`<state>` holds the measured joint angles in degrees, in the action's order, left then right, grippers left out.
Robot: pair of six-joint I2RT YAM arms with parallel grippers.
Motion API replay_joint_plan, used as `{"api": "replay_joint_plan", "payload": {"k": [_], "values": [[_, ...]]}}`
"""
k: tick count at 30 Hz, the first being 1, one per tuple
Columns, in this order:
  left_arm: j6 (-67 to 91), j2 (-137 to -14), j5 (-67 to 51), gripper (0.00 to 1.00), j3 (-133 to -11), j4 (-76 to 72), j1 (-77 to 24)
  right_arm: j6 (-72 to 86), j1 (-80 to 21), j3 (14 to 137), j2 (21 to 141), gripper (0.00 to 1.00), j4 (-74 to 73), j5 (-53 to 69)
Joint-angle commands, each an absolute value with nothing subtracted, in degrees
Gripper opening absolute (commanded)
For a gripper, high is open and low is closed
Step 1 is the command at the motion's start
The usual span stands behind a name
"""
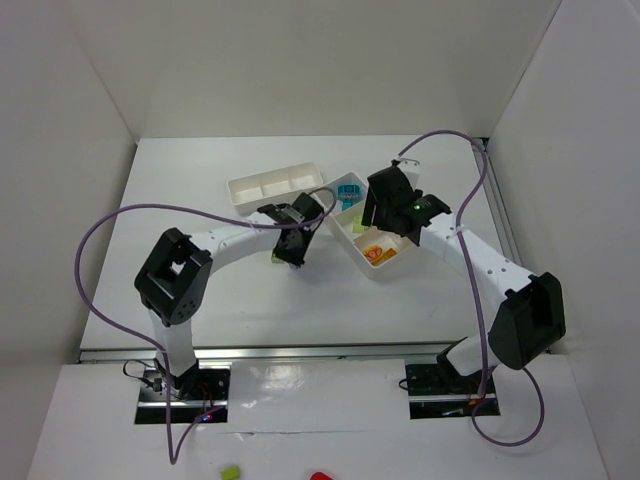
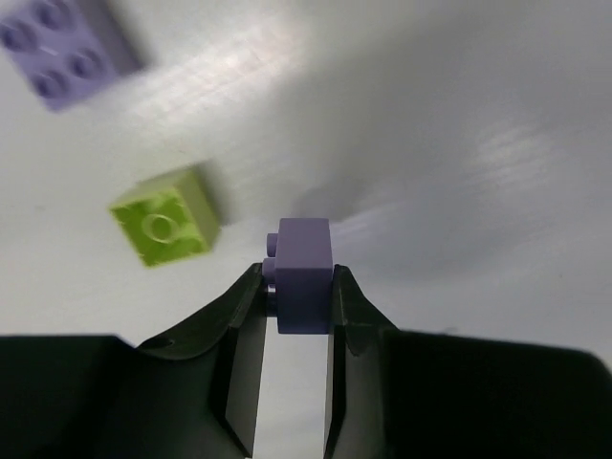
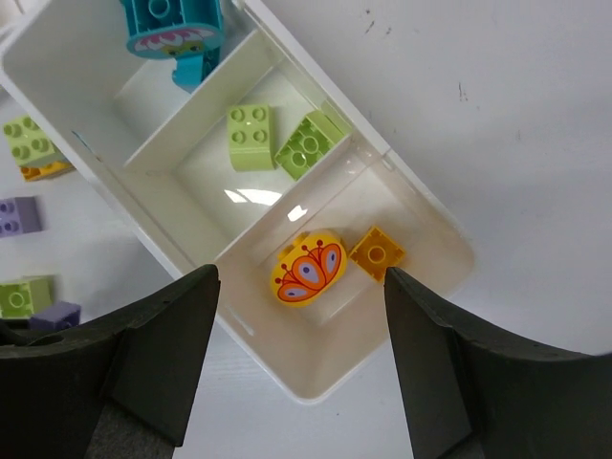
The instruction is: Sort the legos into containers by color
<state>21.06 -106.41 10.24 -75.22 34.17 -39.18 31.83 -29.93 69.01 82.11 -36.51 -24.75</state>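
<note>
Lego (image 2: pixel 303 251), pale purple, sits clamped in the left pincer (image 2: pixel 301 283).

At my left camera's corner a pale purple brick (image 2: pixel 59 48) blurs, clipped — my right camera's edge cuts the teal piece (image 3: pixel 174 27).

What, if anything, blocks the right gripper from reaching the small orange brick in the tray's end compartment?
Probably nothing, so yes: the right gripper hangs open above that compartment and the small orange brick lies uncovered. It sits close beside the oval orange piece, though, so finger room looks tight.
</note>
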Motion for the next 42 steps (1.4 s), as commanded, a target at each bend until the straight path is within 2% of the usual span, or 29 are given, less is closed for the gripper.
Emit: {"api": "replay_joint_plan", "payload": {"k": [1, 5, 8, 11, 21, 23, 30, 33, 39, 42], "values": [[19.3, -104.4, 14.5, 0.06, -81.1, 36.3, -34.1, 31.4, -28.8, 72.7, 81.7, 0.77, -36.2, -24.6], [21.2, -103.7, 7.8, 0.06, -86.4, 36.3, -25.7, 30.1, -28.8, 73.2, 81.7, 0.77, -36.2, -24.6], [22.9, -107.1, 7.1, 0.0, -93.1, 37.6, -22.7, 29.4, -28.8, 73.9, 81.7, 0.77, -36.2, -24.6], [24.3, -113.0, 7.1, 0.0, -100.0, 39.4, -17.9, 27.2, -30.8, 75.6, 83.0, 0.77, -36.2, -22.7], [23.8, -125.6, 7.1, 0.0, -113.1, 41.0, -10.0, 28.2, -39.1, 76.1, 87.3, 0.77, -36.9, -22.1], [23.8, -126.7, 7.1, 0.01, -114.9, 41.0, -9.5, 28.2, -40.5, 76.9, 89.2, 0.8, -36.4, -20.9], [23.8, -129.2, 2.7, 0.59, -117.0, 41.0, -8.3, 26.5, -45.8, 82.0, 97.9, 0.84, -32.8, -15.6], [23.8, -126.6, 1.7, 0.78, -117.0, 41.0, -8.3, 26.0, -45.8, 83.2, 101.2, 0.84, -29.9, -12.4], [24.0, -118.8, 2.2, 0.79, -114.4, 42.6, -8.3, 23.8, -46.8, 91.0, 111.1, 0.84, -27.9, -10.6], [27.3, -110.3, 3.2, 0.79, -106.0, 42.6, -7.6, 23.8, -46.8, 95.3, 116.3, 0.84, -25.5, -9.1]]}}
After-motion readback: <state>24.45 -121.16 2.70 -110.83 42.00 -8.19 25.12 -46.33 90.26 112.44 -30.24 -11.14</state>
